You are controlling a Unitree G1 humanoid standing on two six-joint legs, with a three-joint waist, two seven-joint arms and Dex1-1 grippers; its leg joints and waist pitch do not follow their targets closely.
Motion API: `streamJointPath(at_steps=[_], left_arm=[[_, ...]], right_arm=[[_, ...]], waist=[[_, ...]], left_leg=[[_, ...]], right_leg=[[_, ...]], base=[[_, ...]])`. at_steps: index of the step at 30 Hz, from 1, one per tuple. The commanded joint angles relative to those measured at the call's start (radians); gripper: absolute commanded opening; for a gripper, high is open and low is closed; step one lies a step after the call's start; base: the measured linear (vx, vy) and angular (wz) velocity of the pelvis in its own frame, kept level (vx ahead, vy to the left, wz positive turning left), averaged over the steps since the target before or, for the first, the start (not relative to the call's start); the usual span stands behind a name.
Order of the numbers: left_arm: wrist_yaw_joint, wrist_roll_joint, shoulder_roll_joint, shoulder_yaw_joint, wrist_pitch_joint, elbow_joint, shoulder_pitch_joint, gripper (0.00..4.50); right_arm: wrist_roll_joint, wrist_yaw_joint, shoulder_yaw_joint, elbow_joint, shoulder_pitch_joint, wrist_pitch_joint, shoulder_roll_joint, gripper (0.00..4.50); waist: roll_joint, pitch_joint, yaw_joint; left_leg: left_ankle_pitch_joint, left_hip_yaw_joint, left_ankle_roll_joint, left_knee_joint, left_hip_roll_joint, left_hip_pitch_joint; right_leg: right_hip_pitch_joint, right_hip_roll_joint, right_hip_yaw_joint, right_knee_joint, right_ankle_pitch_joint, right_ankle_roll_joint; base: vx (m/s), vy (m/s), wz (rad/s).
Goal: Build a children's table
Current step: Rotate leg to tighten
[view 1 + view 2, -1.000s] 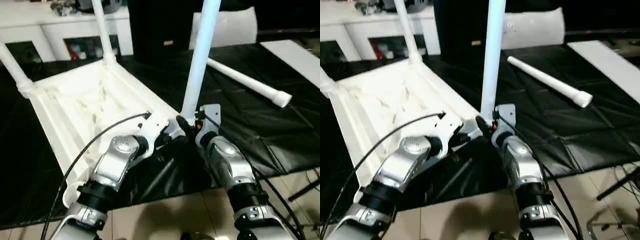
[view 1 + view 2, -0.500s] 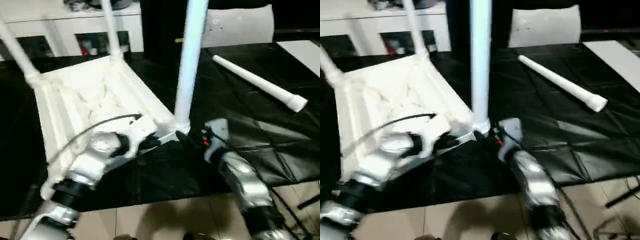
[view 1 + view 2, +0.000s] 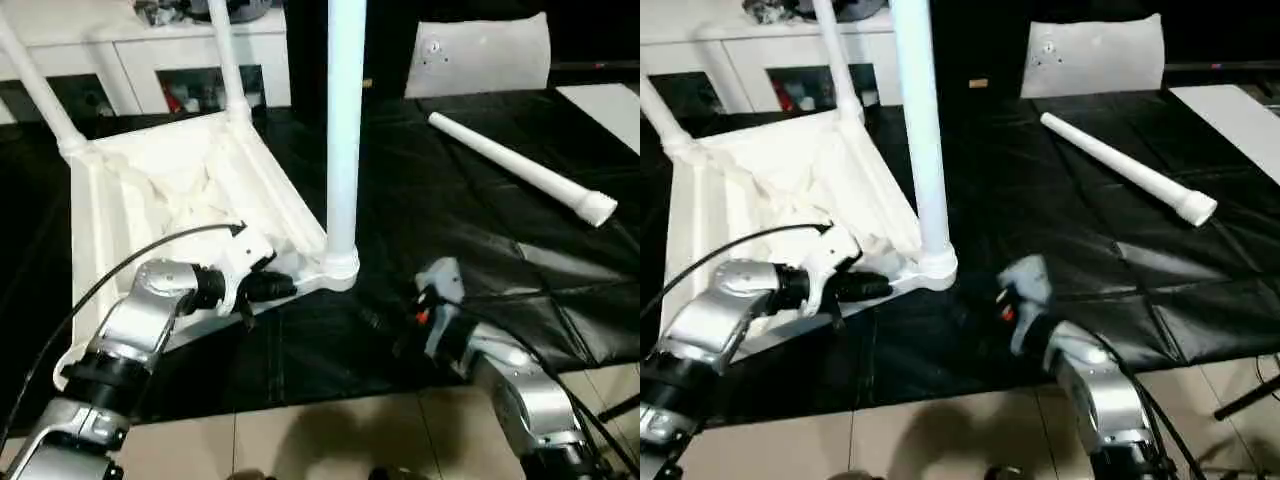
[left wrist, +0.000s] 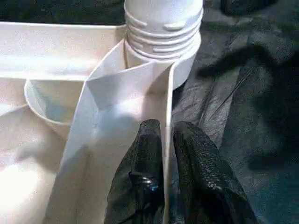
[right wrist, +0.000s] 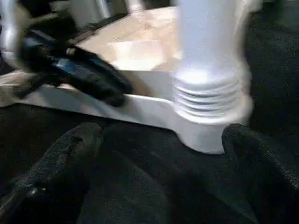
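Black cloth covers the big tabletop [image 3: 480, 220] where the work lies. Nearest, the right end effector [image 5: 163, 140] has its two black fingers spread wide and holds nothing, just in front of the near corner socket. The left end effector [image 4: 167, 140] pinches the thin side wall of the small white plastic children's table [image 3: 170, 200], which lies upside down with three legs standing up. That wall looks thin, smooth and a bit bendy, so the table is likely light and may slide; holding by the thick round socket [image 3: 340, 266] seems safer. Farther back lies the last long white tube leg [image 3: 515, 166], stiff and easy to roll, best gripped near its middle.
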Motion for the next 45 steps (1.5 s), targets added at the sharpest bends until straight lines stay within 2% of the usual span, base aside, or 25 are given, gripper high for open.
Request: streamJointPath(at_steps=[1,3,5,9,15,17,19,20,25,33,35,39,45], left_arm=[[0.017,-0.002,-0.01,0.002,0.008,-0.008,0.002,0.99],[0.029,0.009,-0.016,-0.01,-0.006,-0.001,-0.002,1.09],[0.042,0.016,-0.021,-0.015,-0.01,0.008,-0.007,1.37],[0.056,0.017,-0.03,-0.018,0.004,0.02,-0.017,1.37],[0.077,0.03,-0.051,-0.026,-0.018,0.096,-0.048,1.37],[0.062,0.019,-0.063,-0.029,-0.021,0.117,-0.061,1.37],[0.05,0.013,-0.073,-0.032,-0.022,0.137,-0.073,1.37],[0.049,0.013,-0.076,-0.033,-0.026,0.144,-0.078,1.09],[0.037,0.025,-0.087,-0.043,-0.066,0.193,-0.102,0.89],[0.016,0.042,-0.083,-0.059,-0.115,0.262,-0.126,0.18],[0.007,0.048,-0.079,-0.066,-0.126,0.276,-0.131,0.05],[-0.025,0.058,-0.07,-0.081,-0.153,0.295,-0.139,0.02],[-0.146,0.052,-0.032,-0.117,-0.214,0.275,-0.128,0.02]], right_arm=[[-0.002,0.018,0.007,-0.019,0.006,0.007,-0.008,4.5],[-0.003,0.022,0.013,-0.025,0.008,0.007,-0.015,4.5],[-0.003,0.019,0.015,-0.028,0.008,0.008,-0.019,4.5],[0.003,0.02,0.018,-0.035,0.004,0.014,-0.024,4.5],[-0.003,0.022,0.02,-0.032,0.004,0.007,-0.032,4.5],[-0.006,0.021,0.023,-0.028,0.005,0.002,-0.034,4.5],[-0.007,0.018,0.025,-0.029,0.005,0.002,-0.034,4.5],[-0.007,0.017,0.025,-0.027,0.004,0.001,-0.033,4.5],[-0.011,0.014,0.03,-0.027,0.007,-0.004,-0.036,4.5],[-0.015,0.012,0.034,-0.025,0.007,-0.012,-0.042,4.5],[-0.016,0.01,0.033,-0.024,0.005,-0.014,-0.042,4.5],[-0.009,0.006,0.024,-0.023,0.0,-0.02,-0.044,4.5],[0.039,0.039,-0.029,-0.038,-0.034,-0.009,-0.08,4.5]], waist=[[-0.007,-0.063,0.005],[-0.007,-0.065,0.015],[-0.006,-0.066,0.018],[-0.007,-0.067,0.02],[-0.008,-0.067,0.021],[-0.005,-0.067,0.022],[-0.006,-0.069,0.023],[-0.004,-0.07,0.024],[-0.005,-0.069,0.023],[-0.003,-0.069,0.025],[-0.007,-0.068,0.025],[-0.007,-0.069,0.027],[-0.005,-0.074,0.029]], left_leg=[[-0.168,-0.02,0.07,-0.072,0.053,0.001],[-0.161,-0.019,0.066,-0.072,0.054,0.004],[-0.159,-0.021,0.064,-0.073,0.054,0.004],[-0.153,-0.021,0.064,-0.072,0.054,0.002],[-0.155,-0.02,0.066,-0.07,0.047,0.001],[-0.155,-0.021,0.066,-0.07,0.048,0.003],[-0.151,-0.021,0.066,-0.07,0.049,0.002],[-0.147,-0.022,0.067,-0.069,0.05,0.0],[-0.15,-0.02,0.071,-0.068,0.046,0.0],[-0.163,-0.022,0.064,-0.07,0.05,0.002],[-0.169,-0.023,0.062,-0.071,0.05,0.001],[-0.161,-0.022,0.063,-0.07,0.049,0.002],[-0.133,-0.022,0.071,-0.069,0.054,0.001]], right_leg=[[0.058,-0.083,0.068,-0.074,-0.395,-0.087],[0.057,-0.083,0.07,-0.077,-0.397,-0.075],[0.057,-0.081,0.069,-0.073,-0.381,-0.076],[0.059,-0.081,0.069,-0.071,-0.364,-0.079],[0.06,-0.08,0.065,-0.08,-0.404,-0.053],[0.059,-0.08,0.064,-0.081,-0.404,-0.051],[0.06,-0.081,0.065,-0.079,-0.391,-0.055],[0.061,-0.082,0.065,-0.077,-0.381,-0.059],[0.061,-0.08,0.063,-0.08,-0.382,-0.059],[0.062,-0.082,0.062,-0.08,-0.392,-0.056],[0.062,-0.082,0.062,-0.082,-0.405,-0.052],[0.062,-0.083,0.062,-0.083,-0.41,-0.045],[0.064,-0.085,0.068,-0.067,-0.325,-0.08]], base=[[0.0,0.0,0.0],[0.0,0.0,0.0],[0.0,0.0,0.0],[0.0,0.0,0.0],[0.0,0.0,0.0],[0.0,0.0,0.0],[0.0,0.0,0.0],[0.0,0.0,0.0],[0.0,0.0,0.0],[0.0,0.0,0.0],[0.0,0.0,0.0],[0.0,0.0,0.0],[0.0,0.0,0.0]])
